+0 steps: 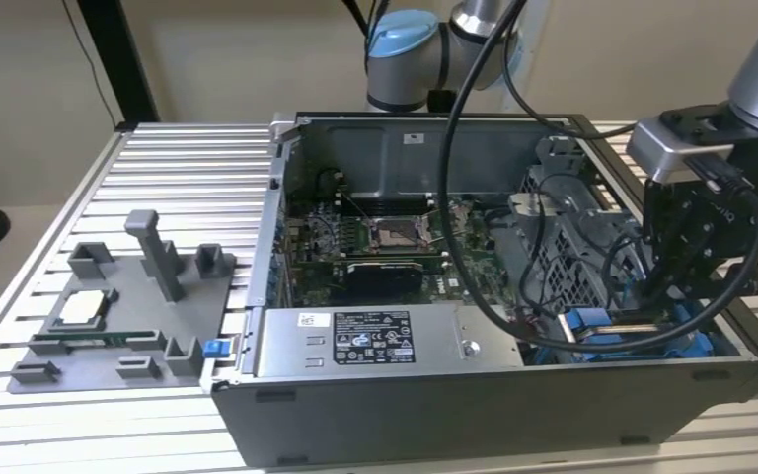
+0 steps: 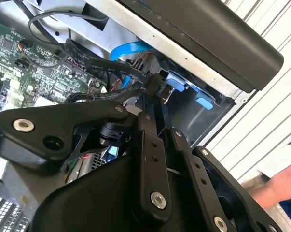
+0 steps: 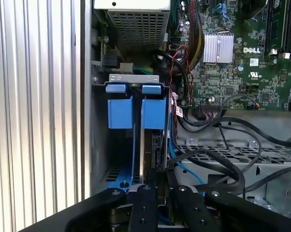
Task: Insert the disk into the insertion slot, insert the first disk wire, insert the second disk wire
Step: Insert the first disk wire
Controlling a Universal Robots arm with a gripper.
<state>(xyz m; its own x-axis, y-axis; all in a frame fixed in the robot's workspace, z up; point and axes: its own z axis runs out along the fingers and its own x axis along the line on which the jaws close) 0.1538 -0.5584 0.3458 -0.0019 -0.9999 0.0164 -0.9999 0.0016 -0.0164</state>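
Note:
My gripper (image 1: 655, 311) reaches down into the near corner of the open computer case on the exterior view's right. There the insertion slot (image 1: 643, 341) shows its blue rails. In the first wrist view the disk's blue frame tabs (image 3: 135, 112) sit at the mouth of the grey slot (image 3: 99, 145), and the drive body is seen edge-on behind them. The fingers (image 3: 144, 193) stand close together. In the second wrist view they (image 2: 147, 140) pinch a black wire connector (image 2: 157, 87) on a flat black cable (image 2: 94, 55), beside the blue tabs (image 2: 176, 79). A blue wire (image 2: 131, 48) curves nearby.
A grey box with a sticker (image 1: 372, 341) fills the case's front, with the motherboard (image 1: 379, 247) behind it and a perforated cage (image 1: 576, 237) beside the slot. Black cables (image 3: 222, 164) loop over the bay. A grey fixture (image 1: 129, 306) lies on the slatted table. A person's hand (image 2: 280, 186) is outside the case.

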